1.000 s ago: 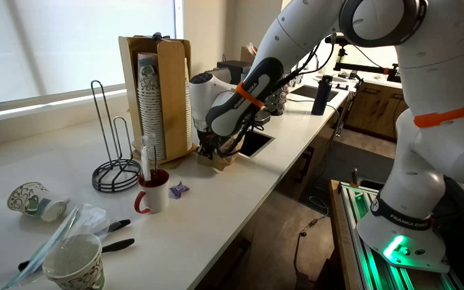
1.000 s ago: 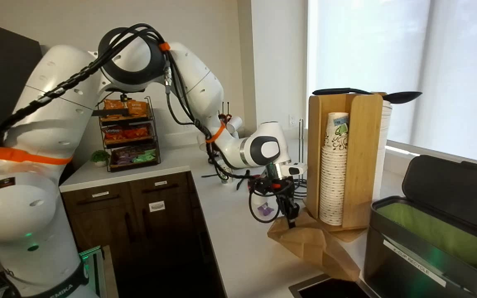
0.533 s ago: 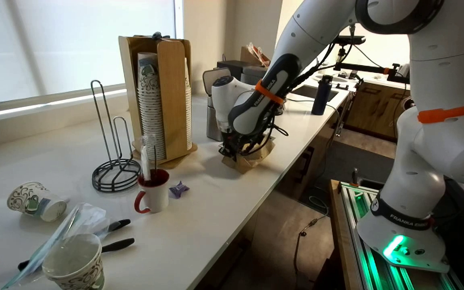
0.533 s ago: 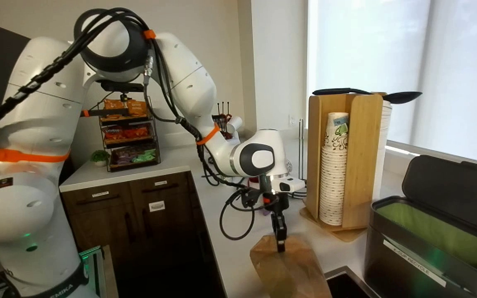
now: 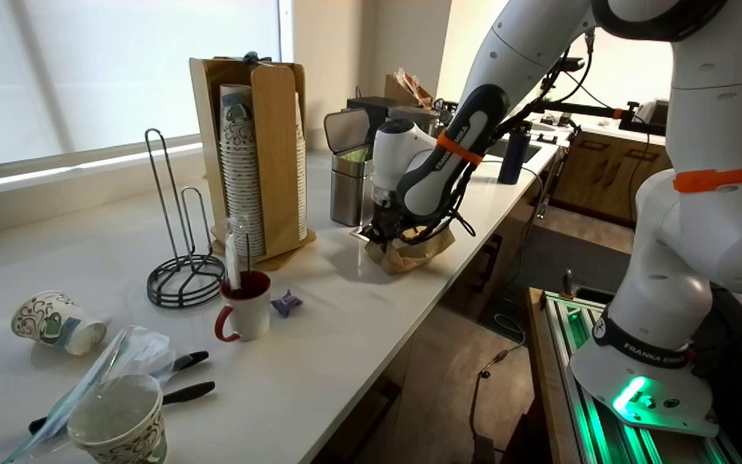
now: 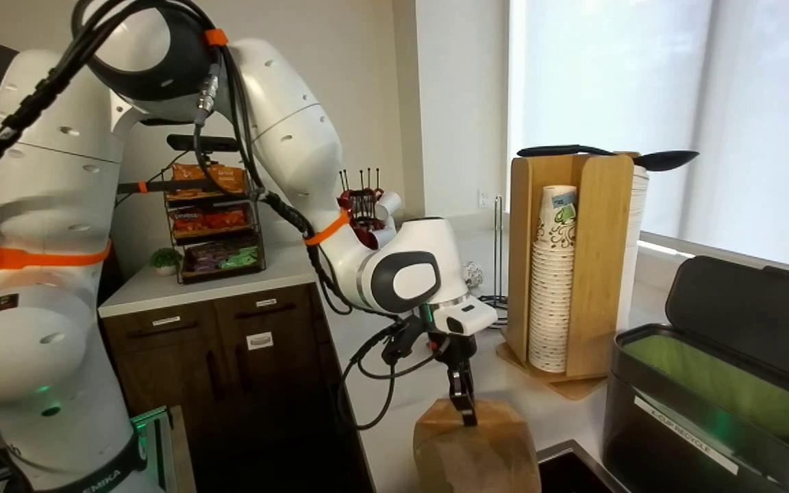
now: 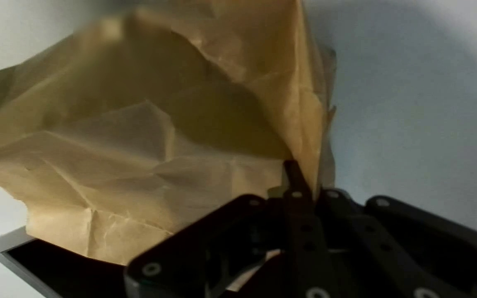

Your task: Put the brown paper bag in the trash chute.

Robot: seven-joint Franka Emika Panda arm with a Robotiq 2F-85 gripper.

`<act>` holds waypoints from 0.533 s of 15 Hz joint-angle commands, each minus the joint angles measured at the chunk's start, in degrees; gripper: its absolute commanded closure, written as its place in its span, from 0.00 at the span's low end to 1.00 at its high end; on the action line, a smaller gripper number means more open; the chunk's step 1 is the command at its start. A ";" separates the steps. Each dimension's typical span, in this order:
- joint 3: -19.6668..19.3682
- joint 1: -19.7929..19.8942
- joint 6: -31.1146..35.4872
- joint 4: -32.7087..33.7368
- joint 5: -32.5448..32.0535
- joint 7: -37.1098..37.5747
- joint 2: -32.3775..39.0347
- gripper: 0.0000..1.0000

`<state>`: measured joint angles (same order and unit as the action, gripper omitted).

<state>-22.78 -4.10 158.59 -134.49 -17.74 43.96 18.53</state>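
While the brown paper bag (image 7: 147, 145) was just beside the trash chute (image 6: 572, 472), covering part of its dark opening in the wrist view, my hand (image 7: 309, 184) was pinched tight on its edge. Whether it touched the surface (image 5: 319, 374) I could not tell. Farther off stood the metal bin (image 6: 723, 431), lid raised, and the wooden cup holder (image 6: 603, 267).

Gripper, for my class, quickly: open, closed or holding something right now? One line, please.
Gripper: closed, holding the brown paper bag by its edge.
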 commanded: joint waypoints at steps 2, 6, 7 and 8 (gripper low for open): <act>0.66 4.07 3.45 0.30 5.77 0.19 1.37 1.00; -8.53 1.92 7.69 1.97 3.80 8.21 6.19 1.00; -10.67 1.05 8.39 2.97 4.28 10.05 7.71 1.00; -12.61 0.13 9.19 3.75 4.97 11.97 8.97 1.00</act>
<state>-30.24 -0.92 165.08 -133.22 -13.26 49.25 22.86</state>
